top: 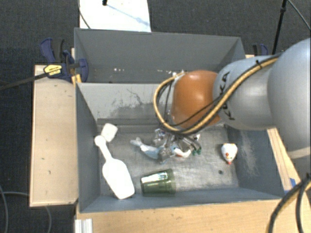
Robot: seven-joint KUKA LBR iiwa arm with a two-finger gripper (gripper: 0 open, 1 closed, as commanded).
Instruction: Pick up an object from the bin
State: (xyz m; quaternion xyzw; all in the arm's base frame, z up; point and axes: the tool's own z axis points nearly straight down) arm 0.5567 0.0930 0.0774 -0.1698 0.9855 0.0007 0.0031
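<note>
You see a plain grey bin (pixel 90 144), its floor scuffed paler in patches. The scoop (pixel 116 176) is all white, and so is the small cap (pixel 110 131) beside it. The tumbler (pixel 158 182) is dark see-through green, and the toy (pixel 146 148) is pale blue. The little figure (pixel 229 152) is white with red and orange marks. The arm (pixel 272 96) is silver-grey with black letters, its wrist cover (pixel 194 98) orange, its cable (pixel 156 102) black and yellow.
</note>
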